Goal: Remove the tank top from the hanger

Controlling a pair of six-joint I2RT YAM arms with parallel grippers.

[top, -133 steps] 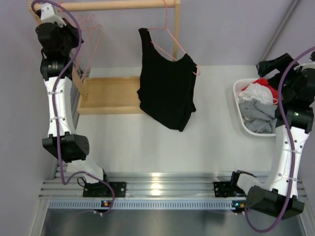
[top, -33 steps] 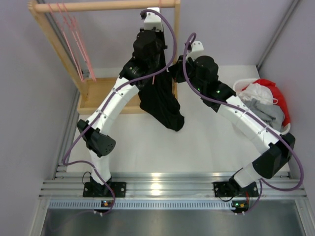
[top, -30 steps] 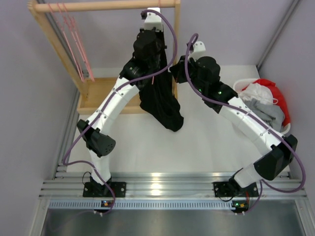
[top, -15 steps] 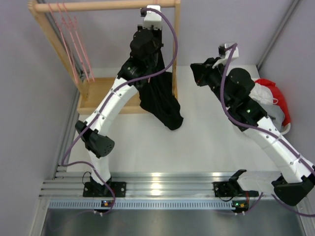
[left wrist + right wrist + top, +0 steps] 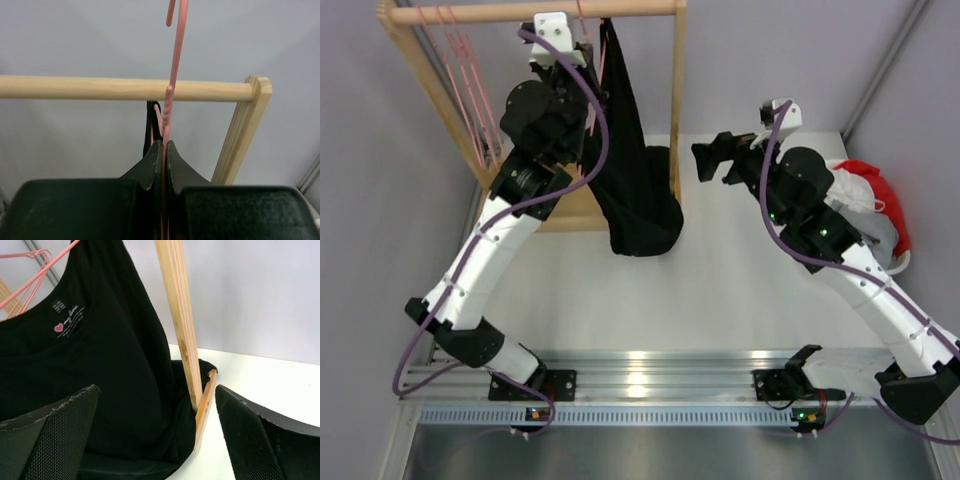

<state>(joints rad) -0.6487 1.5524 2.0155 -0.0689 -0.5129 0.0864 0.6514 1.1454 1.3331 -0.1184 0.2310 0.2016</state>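
Left claw [image 5: 163, 150] is clamped on the pink hanger [image 5: 173, 65]; the black tank top [image 5: 638, 195] hangs upper centre, beside the wooden post [image 5: 677, 100]. Right claw [image 5: 156, 395] gapes open, facing it

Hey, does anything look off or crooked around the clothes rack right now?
Yes: the black tank top hangs lopsided from the pink hanger, and its lower edge wraps around the foot of the rack's wooden post.

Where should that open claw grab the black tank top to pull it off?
Probably the strap above the label, from the right: the tank top hangs limp from the hanger, and the open right gripper faces that side.
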